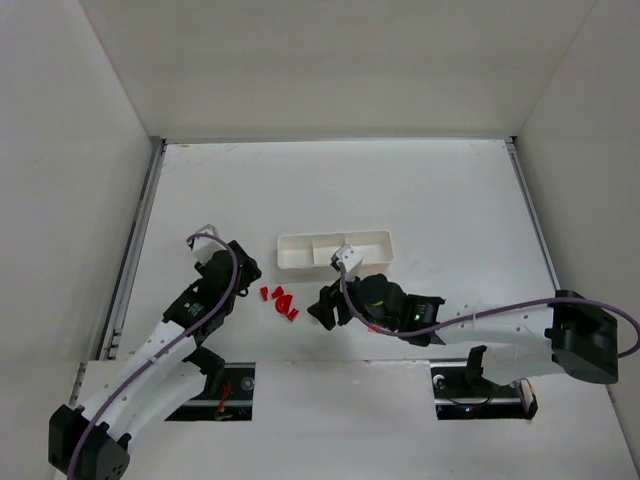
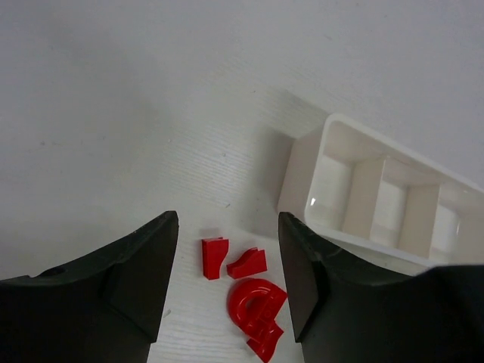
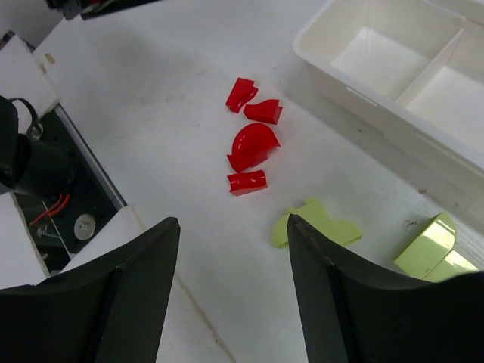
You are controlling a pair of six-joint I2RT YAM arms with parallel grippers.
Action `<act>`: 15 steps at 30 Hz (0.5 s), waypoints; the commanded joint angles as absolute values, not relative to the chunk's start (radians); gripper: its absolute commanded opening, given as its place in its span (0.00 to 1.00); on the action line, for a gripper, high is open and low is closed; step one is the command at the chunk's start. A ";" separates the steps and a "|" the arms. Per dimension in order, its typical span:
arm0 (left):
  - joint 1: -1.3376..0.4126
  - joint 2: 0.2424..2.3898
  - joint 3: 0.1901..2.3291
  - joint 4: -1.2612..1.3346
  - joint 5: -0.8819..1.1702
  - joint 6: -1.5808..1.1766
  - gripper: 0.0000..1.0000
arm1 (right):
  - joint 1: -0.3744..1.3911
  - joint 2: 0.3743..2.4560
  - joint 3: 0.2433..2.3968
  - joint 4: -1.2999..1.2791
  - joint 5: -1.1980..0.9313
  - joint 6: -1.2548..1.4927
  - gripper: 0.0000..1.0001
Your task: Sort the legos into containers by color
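Left wrist view, left gripper [image 2: 227, 221]: jaws spread wide, nothing held.
Red legos [image 2: 255, 302]: four small pieces lying on the table between the two fingers, toward 6 o'clock of the tips; how high the gripper sits above them I cannot tell.
Long axis: the largest red arch runs about 1 to 7 o'clock, slanted across the gap.
Tray [image 2: 296, 178]: at 2 o'clock of the reds, near but not touching; the compartments in view look bare.
Right wrist view, right gripper [image 3: 233, 223]: jaws also spread, holding nothing.
Yellow-green legos [image 3: 314, 224]: one piece just beside the right-hand finger at 3 o'clock, another further out at 4 o'clock.
Reds from here: at 12 o'clock, beyond the fingertips.
Nearer arm, as a judgement: left for the reds it already straddles, right for the yellow-greens.
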State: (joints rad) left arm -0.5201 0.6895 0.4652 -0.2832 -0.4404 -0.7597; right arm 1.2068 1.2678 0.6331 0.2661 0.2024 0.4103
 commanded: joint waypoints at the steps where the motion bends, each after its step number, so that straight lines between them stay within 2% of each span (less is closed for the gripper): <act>1: -0.512 0.692 0.460 -0.183 -0.439 -0.712 0.53 | 1.223 1.288 0.690 0.307 0.228 0.402 0.62; 6: -0.498 0.681 0.433 -0.137 -0.426 -0.690 0.51 | 1.245 1.367 0.732 0.295 0.271 0.457 0.20; 8: -0.487 0.666 0.417 -0.118 -0.433 -0.684 0.48 | 1.252 1.396 0.756 0.281 0.294 0.479 0.08; 10: -0.473 0.652 0.399 -0.091 -0.437 -0.677 0.39 | 1.252 1.436 0.785 0.264 0.311 0.479 0.07; 12: -0.459 0.631 0.377 -0.052 -0.437 -0.672 0.21 | 1.252 1.469 0.828 0.213 0.333 0.489 0.08; 13: -0.453 0.620 0.370 -0.035 -0.437 -0.670 0.13 | 1.252 1.483 0.848 0.192 0.348 0.492 0.12; 15: -0.433 0.608 0.348 0.001 -0.440 -0.667 0.08 | 1.249 1.511 0.871 0.186 0.383 0.499 0.28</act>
State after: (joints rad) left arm -0.4553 0.6338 0.3717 -0.1043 -0.4274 -0.6872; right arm 1.2449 1.4910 0.8017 0.2077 0.3096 0.4789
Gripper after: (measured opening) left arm 0.097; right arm 0.242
